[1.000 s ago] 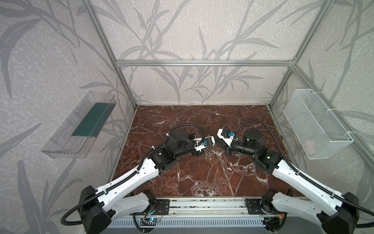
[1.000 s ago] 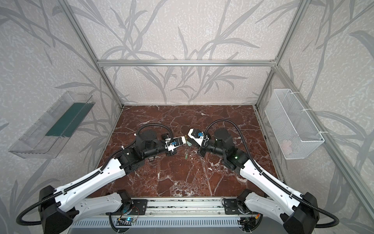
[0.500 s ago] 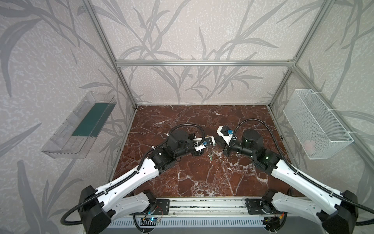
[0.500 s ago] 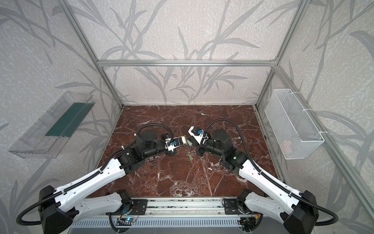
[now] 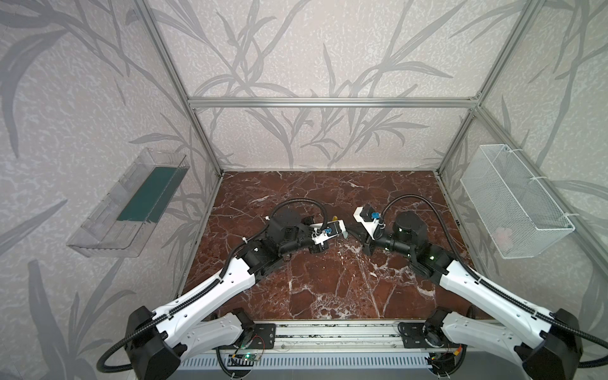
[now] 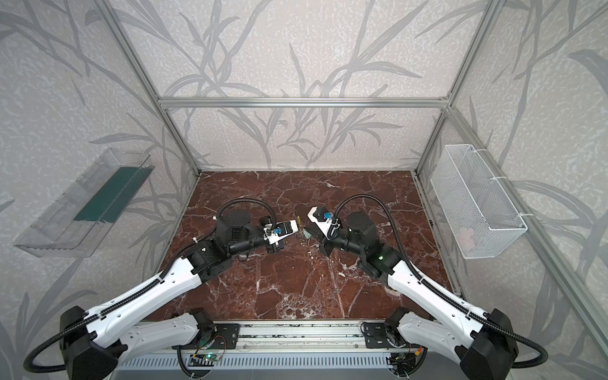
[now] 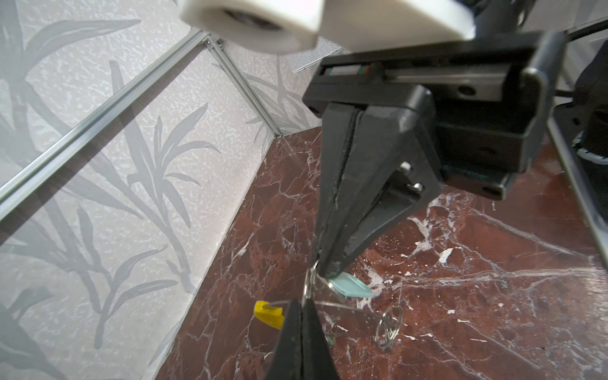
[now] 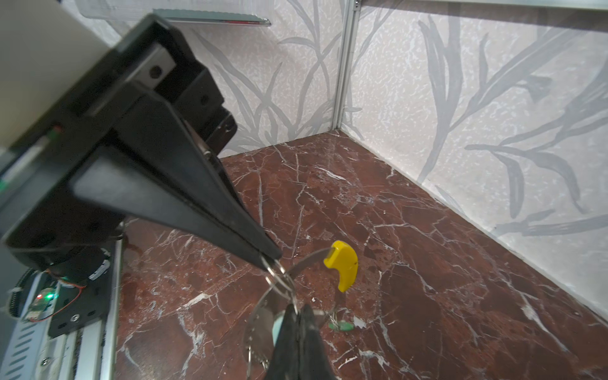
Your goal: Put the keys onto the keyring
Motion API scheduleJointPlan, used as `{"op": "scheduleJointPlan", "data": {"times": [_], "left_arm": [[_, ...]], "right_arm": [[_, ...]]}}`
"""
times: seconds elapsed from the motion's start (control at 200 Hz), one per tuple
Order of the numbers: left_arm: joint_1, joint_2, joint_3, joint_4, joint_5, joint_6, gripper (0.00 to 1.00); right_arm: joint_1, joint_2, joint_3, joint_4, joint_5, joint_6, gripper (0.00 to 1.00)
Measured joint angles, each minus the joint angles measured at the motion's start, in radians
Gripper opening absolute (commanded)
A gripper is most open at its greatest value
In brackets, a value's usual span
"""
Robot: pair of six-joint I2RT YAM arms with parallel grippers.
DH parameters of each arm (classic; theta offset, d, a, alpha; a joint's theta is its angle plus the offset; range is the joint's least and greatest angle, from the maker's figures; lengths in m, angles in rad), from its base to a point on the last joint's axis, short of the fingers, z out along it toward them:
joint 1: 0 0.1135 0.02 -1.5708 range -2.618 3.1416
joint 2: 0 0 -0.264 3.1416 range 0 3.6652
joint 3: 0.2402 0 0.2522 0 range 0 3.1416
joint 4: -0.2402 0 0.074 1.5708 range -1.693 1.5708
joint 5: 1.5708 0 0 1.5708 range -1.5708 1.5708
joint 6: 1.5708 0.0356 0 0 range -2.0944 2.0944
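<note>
The keyring (image 7: 348, 307) is a thin grey hoop with a yellow segment (image 8: 343, 263), held just above the marble floor. My left gripper (image 7: 303, 304) is shut on its band beside the yellow segment (image 7: 268, 314). My right gripper (image 8: 297, 311) meets it tip to tip and is shut on a pale-green key (image 7: 350, 286) and its small split ring (image 8: 279, 276), which touches the hoop. A second, greener key (image 8: 342, 326) hangs from the hoop. In both top views the wrist cameras hide the fingertips; only a yellow speck (image 5: 334, 217) and the pale-green key show.
Another small split ring (image 7: 390, 325) hangs at the hoop's far side. A clear plastic shelf (image 5: 131, 210) hangs on the left wall and a white wire basket (image 5: 513, 204) on the right wall. An aluminium rail (image 5: 335, 332) runs along the front edge.
The right wrist has shifted slightly near the left gripper. The left arm has shifted slightly to the left, and both grippers have stayed shut.
</note>
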Motion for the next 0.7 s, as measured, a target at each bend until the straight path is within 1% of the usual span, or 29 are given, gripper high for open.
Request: {"op": "scheduleJointPlan", "data": {"times": [0.055,0.09,0.19,0.34,0.45,0.7], "left_arm": [[0.026,0.0,-0.01,0.011,0.062,-0.035,0.0],[0.039,0.0,-0.014,0.016,0.1,-0.058,0.0],[0.074,0.0,-0.016,0.051,0.199,-0.119,0.0],[0.098,0.005,-0.016,0.103,0.296,-0.184,0.0],[0.1,0.018,-0.015,0.132,0.346,-0.214,0.0],[0.1,0.04,-0.015,0.149,0.395,-0.24,0.0]], "right_arm": [[-0.014,-0.014,-0.024,0.018,-0.025,0.004,0.19],[-0.025,-0.026,-0.04,0.022,-0.03,0.002,0.24],[-0.051,-0.063,-0.077,0.022,-0.04,-0.005,0.31],[-0.054,-0.104,-0.083,0.027,-0.08,-0.028,0.34],[-0.054,-0.111,-0.083,0.038,-0.107,-0.032,0.34],[-0.054,-0.111,-0.072,0.085,-0.145,-0.035,0.32]]}}
